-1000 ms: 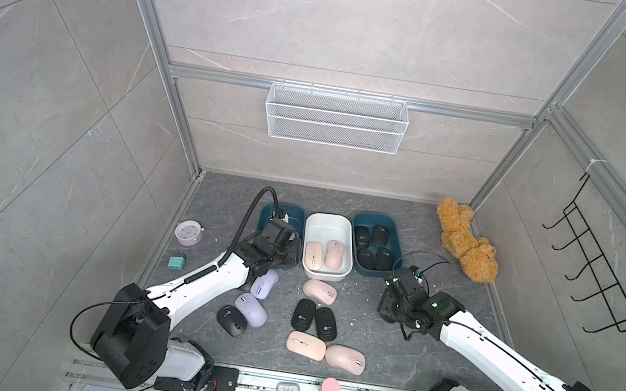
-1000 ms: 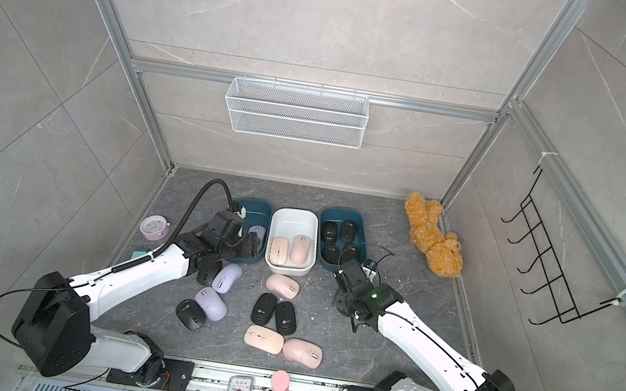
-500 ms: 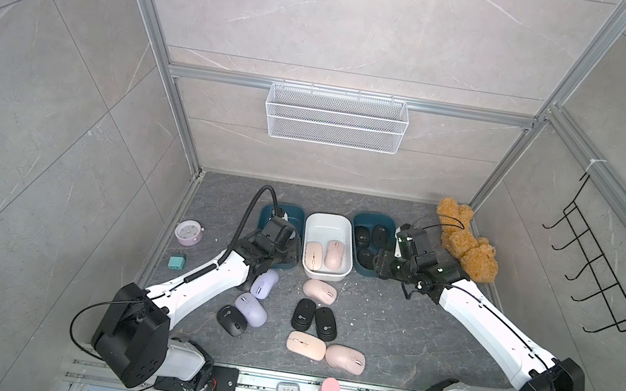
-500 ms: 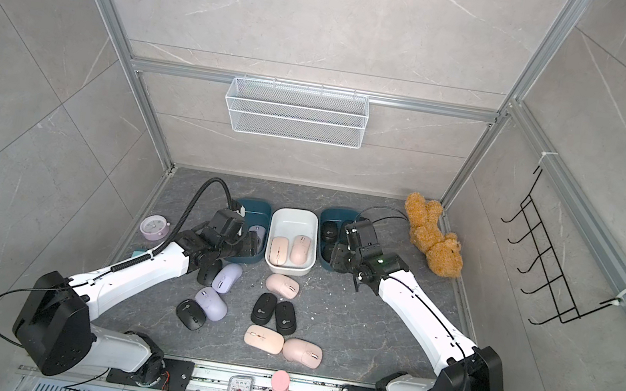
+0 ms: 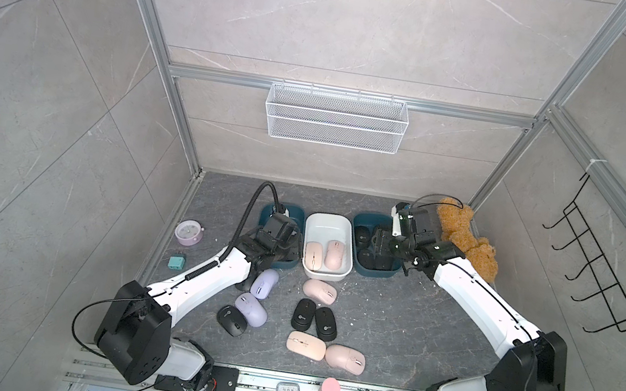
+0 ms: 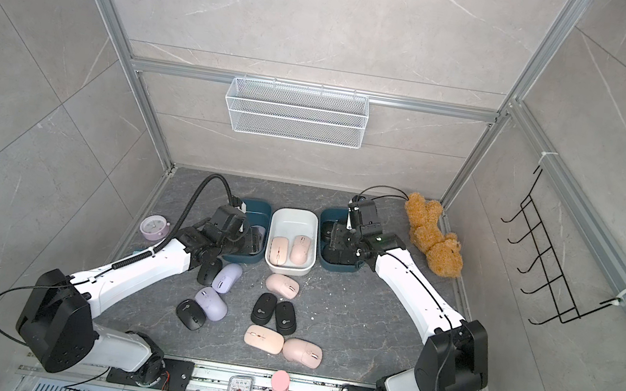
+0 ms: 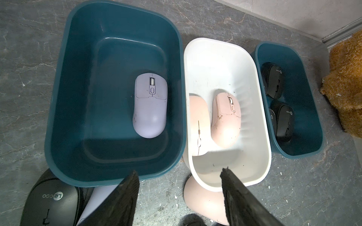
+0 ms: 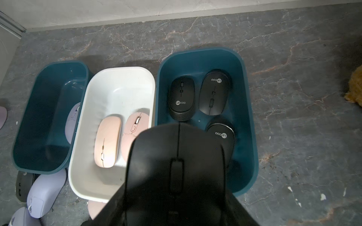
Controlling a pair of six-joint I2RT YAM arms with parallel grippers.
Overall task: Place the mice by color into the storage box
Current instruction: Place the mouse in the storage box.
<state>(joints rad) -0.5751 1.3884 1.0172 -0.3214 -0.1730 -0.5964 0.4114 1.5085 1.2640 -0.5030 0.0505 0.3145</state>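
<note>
In the right wrist view, held black mouse [image 8: 176, 166] blurred, covering part of the right teal bin [image 8: 246, 121]; in the left wrist view, pink mouse [image 7: 203, 199] half behind the white bin [image 7: 260, 152], Lecoo black mouse [image 7: 51, 199] cut by the edge

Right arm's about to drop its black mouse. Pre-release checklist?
1. Grip: right gripper shut on the black mouse: ok.
2. Position: in the right wrist view the held mouse hangs over the right teal bin: ok.
3. Colour match: that bin holds only black mice, four of them: ok.
4. Landing spot: the bin's near end is hidden behind the held mouse: cannot tell.
5. Left gripper: open, empty, by the left teal bin, apart from the right gripper: ok.
</note>
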